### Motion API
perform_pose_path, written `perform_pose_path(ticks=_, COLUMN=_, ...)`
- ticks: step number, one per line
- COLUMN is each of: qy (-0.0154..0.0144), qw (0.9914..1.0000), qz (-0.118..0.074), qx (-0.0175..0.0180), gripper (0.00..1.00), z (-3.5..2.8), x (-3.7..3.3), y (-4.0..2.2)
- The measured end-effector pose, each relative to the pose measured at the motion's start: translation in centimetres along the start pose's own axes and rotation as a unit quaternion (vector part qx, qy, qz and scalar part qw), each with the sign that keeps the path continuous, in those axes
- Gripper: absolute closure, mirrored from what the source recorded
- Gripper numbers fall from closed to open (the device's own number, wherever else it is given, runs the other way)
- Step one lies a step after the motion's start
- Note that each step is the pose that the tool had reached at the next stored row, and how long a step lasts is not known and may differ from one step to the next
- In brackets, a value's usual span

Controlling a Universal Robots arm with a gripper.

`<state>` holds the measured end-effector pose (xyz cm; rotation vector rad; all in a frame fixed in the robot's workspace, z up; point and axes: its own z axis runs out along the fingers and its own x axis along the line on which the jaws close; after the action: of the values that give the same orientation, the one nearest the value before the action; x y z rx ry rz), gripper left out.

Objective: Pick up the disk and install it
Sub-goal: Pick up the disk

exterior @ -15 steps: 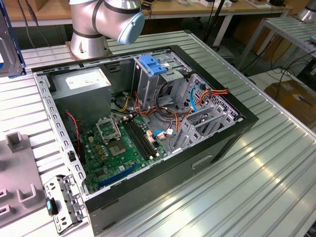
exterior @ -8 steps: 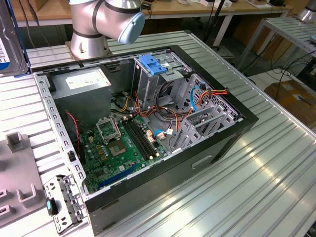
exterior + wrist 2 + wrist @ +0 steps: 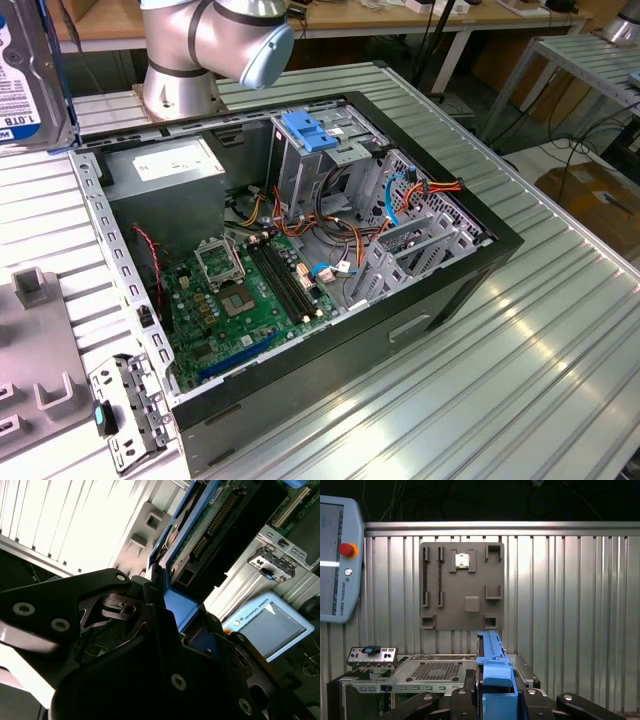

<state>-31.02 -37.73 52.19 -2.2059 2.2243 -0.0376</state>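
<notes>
Blue plastic rails edge the disk [image 3: 30,70], which hangs in the upper left corner of the exterior view with its white label showing, apart from the open black computer case [image 3: 440,290] at the centre of the frame. In the first wrist view the gripper [image 3: 495,697] is clamped on the disk, jaws pressed against its two flat faces and the drive seen edge-on. The second wrist view shows the disk's green circuit-board side. Inside the case a green motherboard [image 3: 240,300] lies at lower left, a metal drive cage [image 3: 345,165] with a blue tab [image 3: 310,130] stands at upper centre, and a grey power supply box [image 3: 165,165] sits at upper left. The case rests on a ribbed metal table [image 3: 540,380]; a grey fixture plate [image 3: 35,340] lies at the left edge.
</notes>
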Motion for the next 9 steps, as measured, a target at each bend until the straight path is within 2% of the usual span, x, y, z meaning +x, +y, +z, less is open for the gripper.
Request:
perform_pose_path(ticks=3, qy=0.0000, qw=1.00000, qz=0.000, qx=0.0000, gripper=0.63, z=0.01, x=0.00, y=-0.63)
perform_pose_path(ticks=7, qy=0.0000, qw=1.00000, qz=0.000, qx=0.0000, gripper=0.63, z=0.04, x=-0.01, y=-1.82)
perform_pose_path(ticks=9, qy=0.0000, qw=1.00000, qz=0.000, qx=0.0000, gripper=0.63, z=0.08, x=-0.01, y=-2.97)
